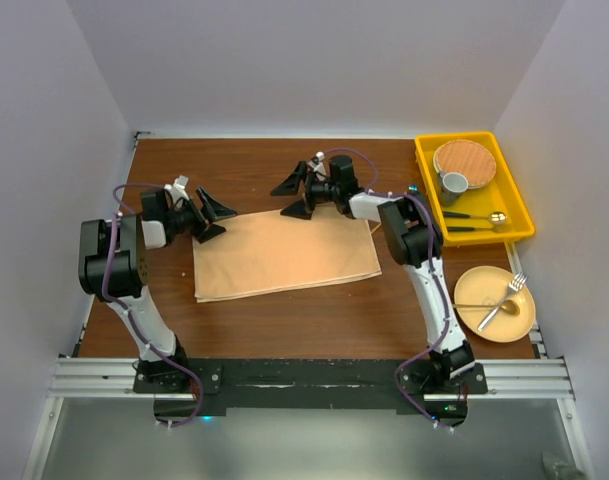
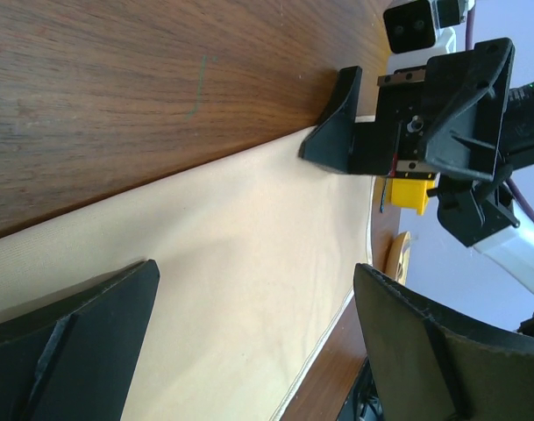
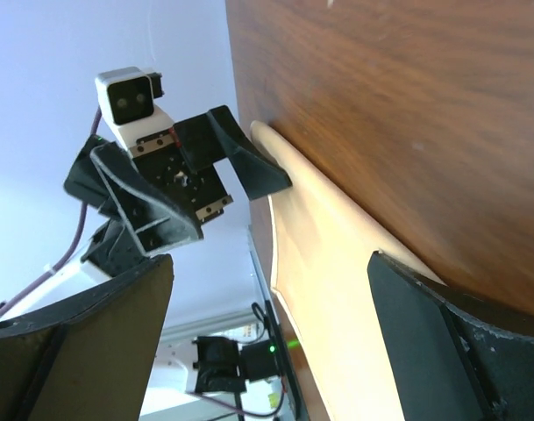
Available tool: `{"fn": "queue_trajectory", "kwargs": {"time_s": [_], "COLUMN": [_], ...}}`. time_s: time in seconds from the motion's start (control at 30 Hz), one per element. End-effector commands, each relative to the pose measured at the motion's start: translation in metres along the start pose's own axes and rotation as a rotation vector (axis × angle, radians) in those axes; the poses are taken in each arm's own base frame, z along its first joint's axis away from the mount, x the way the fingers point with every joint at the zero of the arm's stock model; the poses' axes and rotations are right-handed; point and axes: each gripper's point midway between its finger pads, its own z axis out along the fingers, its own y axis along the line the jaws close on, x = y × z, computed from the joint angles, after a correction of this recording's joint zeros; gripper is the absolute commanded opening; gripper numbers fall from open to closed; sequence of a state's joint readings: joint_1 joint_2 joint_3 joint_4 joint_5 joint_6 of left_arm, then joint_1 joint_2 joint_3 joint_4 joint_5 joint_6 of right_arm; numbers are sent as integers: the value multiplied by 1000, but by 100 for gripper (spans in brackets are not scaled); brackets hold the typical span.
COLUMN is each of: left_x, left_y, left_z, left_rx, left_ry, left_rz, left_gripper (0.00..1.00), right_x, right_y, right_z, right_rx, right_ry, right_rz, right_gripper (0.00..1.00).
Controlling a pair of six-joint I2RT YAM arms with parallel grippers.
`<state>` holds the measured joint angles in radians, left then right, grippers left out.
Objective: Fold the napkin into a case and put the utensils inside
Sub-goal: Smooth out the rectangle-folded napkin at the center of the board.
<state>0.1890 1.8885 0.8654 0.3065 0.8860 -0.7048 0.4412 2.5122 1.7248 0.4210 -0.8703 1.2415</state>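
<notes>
The peach napkin point(image 1: 284, 255) lies flat mid-table as a wide folded rectangle; a narrow case is not in view. My left gripper point(image 1: 216, 219) hovers open at its far-left corner, the cloth point(image 2: 231, 263) filling the space between its jaws point(image 2: 258, 342). Over the far edge my right gripper point(image 1: 292, 196) is open too, with the cloth point(image 3: 337, 263) under its right finger and nothing held point(image 3: 267, 333). A silver fork point(image 1: 511, 292) and a gold spoon point(image 1: 489, 306) rest on a yellow plate point(image 1: 474, 285) at the right. Dark-handled utensils point(image 1: 474, 216) lie in the tray.
A yellow tray point(image 1: 525, 205) at the back right holds a round wood-toned plate point(image 1: 464, 158) and a grey cup point(image 1: 452, 183). White walls close in the table on three sides. The arm bases sit on a rail at the near edge.
</notes>
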Motion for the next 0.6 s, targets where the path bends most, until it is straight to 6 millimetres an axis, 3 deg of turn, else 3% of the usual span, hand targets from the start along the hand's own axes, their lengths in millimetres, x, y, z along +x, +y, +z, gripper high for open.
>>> {"fn": "queue_trajectory", "kwargs": {"time_s": [0.0,0.17,0.3,0.4,0.57], "left_x": [-1,-8,-14,-14,-14], "left_y": [31,33,32,32,33], "left_z": [-4,-2,0,0,0], "left_rx": [-102,-108,-109,-109,-115], "left_ry": [0,5,-6,-6,-5], "left_rz": [-15,2,3,-6,2], "left_gripper": [100,100,100,100,100], "right_x": [-17,-39,-53,-58,-61], "right_y": [-22,-37,-67,-79,-86], "right_z": [-36,-70,-104,-126,-144], "right_rx": [29,44,136,166,185], "right_ry": [-16,-46,-55,-75,-83], "right_rz": [0,-10,-32,-23,-49], "right_gripper": [98,98,98,98,98]}}
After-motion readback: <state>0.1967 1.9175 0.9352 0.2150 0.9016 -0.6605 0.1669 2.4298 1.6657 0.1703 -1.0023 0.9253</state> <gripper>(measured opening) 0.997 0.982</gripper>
